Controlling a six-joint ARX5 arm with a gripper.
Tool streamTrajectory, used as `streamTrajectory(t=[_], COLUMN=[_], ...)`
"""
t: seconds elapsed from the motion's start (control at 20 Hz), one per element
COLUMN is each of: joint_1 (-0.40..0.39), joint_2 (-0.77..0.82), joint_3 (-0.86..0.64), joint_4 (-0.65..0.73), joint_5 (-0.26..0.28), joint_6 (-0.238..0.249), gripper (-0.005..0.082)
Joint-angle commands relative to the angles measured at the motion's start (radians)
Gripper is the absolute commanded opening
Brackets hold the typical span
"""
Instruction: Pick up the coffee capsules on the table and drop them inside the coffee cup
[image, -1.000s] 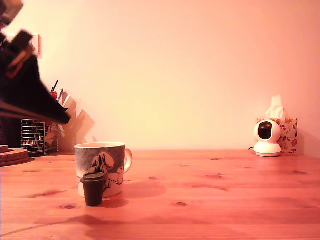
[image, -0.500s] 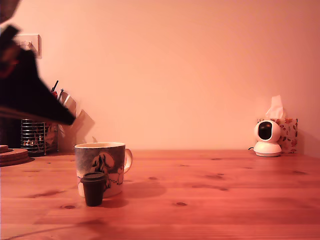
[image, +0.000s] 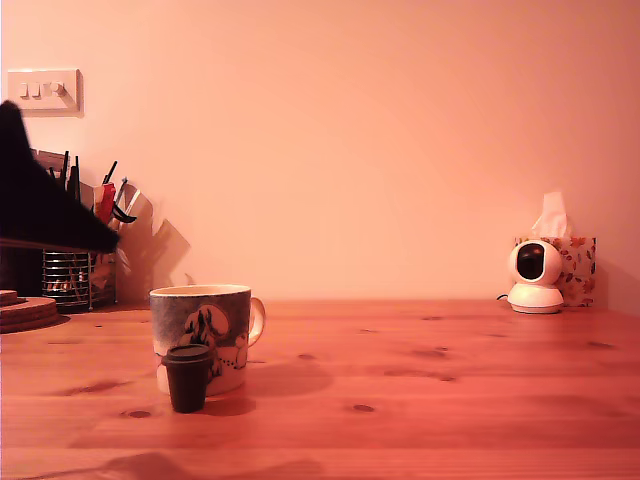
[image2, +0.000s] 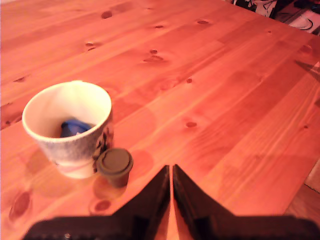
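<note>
The hand (image2: 172, 176) is seen with fingers pressed together, holding nothing. It should be opened wide and lowered squarely over the near-black capsule (image2: 115, 165), which stands on the counter (image2: 225, 90) touching the cup (image2: 70, 130); a blue capsule (image2: 74, 127) lies inside.

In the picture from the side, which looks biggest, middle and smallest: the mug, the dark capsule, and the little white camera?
1. The mug looks biggest.
2. The white camera, though it stands farther back, so its true size is unsure.
3. The dark capsule looks smallest.
</note>
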Motion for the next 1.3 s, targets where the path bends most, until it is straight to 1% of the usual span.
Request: streamTrajectory(t=[0.0, 0.75, 0.85, 0.9, 0.95, 1.0, 1.05, 1.1, 1.15, 1.25], joint_1=[-0.004, -0.004, -0.004, -0.004, -0.004, -0.004, -0.004, -0.004, -0.004, -0.003], joint_2=[-0.018, -0.035, -0.035, -0.034, -0.029, -0.026, -0.016, -0.005, 0.009, 0.044], joint_3=[-0.034, -0.039, -0.039, -0.039, -0.039, -0.039, -0.039, -0.039, -0.039, -0.039], joint_4=[0.001, -0.007, -0.007, -0.007, -0.007, -0.008, -0.006, -0.006, -0.005, 0.002], joint_5=[-0.018, -0.021, -0.021, -0.021, -0.021, -0.021, -0.021, -0.022, -0.021, -0.022], joint_6=[-0.021, -0.022, -0.051, -0.055, -0.065, -0.066, -0.066, -0.066, -0.066, -0.065], gripper=[-0.0024, -0.0024, -0.0024, -0.0015, 0.0052, 0.0179, 0.0363, 0.0506, 0.0551, 0.055])
